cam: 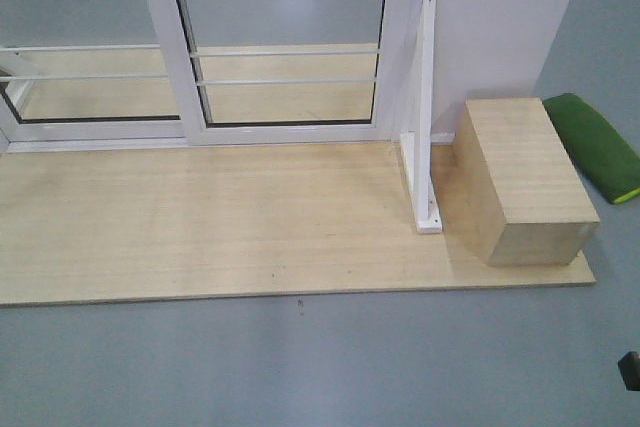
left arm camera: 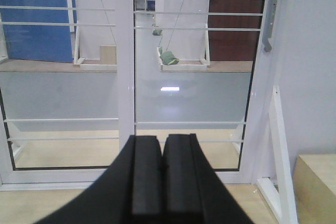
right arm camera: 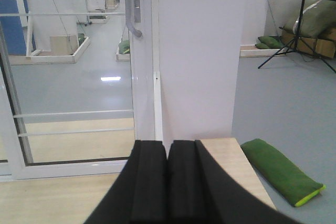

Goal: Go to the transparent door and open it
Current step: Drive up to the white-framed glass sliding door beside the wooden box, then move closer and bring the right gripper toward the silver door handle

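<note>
Approach step, seemingly: tall white-framed clear-glass sliding door (cam: 290, 52) is standing behind-left of pale wooden box (cam: 525, 182); left fingers (left arm camera: 147, 177) and right fingers (right arm camera: 152, 182) are pressing together, gripping nothing; next is calling for driving closer, reaching its grey curved handle (left arm camera: 269, 19)

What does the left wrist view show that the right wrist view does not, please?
Only the left wrist view shows the shut left hand and a brown door far beyond the glass. Only the right wrist view shows the shut right hand, a green cushion on the floor and a tripod. Both show the glass door, its grey handle, the white wall beside it and the wooden box.
</note>
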{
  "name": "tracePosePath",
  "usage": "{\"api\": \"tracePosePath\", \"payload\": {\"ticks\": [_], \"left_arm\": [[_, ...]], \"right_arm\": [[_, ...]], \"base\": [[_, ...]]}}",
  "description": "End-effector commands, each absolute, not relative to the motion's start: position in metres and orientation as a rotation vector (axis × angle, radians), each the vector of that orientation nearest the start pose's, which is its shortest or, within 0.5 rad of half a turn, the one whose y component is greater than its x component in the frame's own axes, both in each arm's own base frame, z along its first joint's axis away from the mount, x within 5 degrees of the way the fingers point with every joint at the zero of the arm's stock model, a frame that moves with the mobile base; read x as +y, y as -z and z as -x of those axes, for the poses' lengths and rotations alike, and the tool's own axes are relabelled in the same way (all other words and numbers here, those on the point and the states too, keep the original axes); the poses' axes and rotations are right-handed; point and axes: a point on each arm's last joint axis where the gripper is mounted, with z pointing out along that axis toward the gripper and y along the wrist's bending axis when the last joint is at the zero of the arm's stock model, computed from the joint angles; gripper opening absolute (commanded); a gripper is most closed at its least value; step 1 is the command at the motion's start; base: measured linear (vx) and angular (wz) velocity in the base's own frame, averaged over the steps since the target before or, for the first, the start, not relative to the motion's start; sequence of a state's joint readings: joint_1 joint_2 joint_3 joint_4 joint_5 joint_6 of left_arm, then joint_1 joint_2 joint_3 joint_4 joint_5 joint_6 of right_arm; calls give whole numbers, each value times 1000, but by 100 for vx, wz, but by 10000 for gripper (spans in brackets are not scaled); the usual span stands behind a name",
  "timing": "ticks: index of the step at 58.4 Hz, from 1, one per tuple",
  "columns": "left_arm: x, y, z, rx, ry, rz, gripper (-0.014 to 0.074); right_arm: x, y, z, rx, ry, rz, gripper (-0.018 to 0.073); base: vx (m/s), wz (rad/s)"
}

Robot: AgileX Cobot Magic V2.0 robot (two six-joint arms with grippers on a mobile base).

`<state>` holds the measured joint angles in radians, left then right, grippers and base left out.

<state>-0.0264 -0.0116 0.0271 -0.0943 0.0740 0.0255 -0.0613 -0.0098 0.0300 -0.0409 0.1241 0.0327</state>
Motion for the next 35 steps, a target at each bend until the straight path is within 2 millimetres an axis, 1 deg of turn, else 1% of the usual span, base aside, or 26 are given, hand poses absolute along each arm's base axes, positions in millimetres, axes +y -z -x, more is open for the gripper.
{"api": "tracePosePath", "payload": {"ticks": [1,35], "left_arm": [[-2,-196,-57,1510,87,37,-6],[-2,-196,-57,1510,87,37,-6]], "right_arm": [[-4,-197,-56,1539,68,-39,-8],[-4,-197,-56,1539,68,-39,-8]], "base": [[57,5],[54,4]]}}
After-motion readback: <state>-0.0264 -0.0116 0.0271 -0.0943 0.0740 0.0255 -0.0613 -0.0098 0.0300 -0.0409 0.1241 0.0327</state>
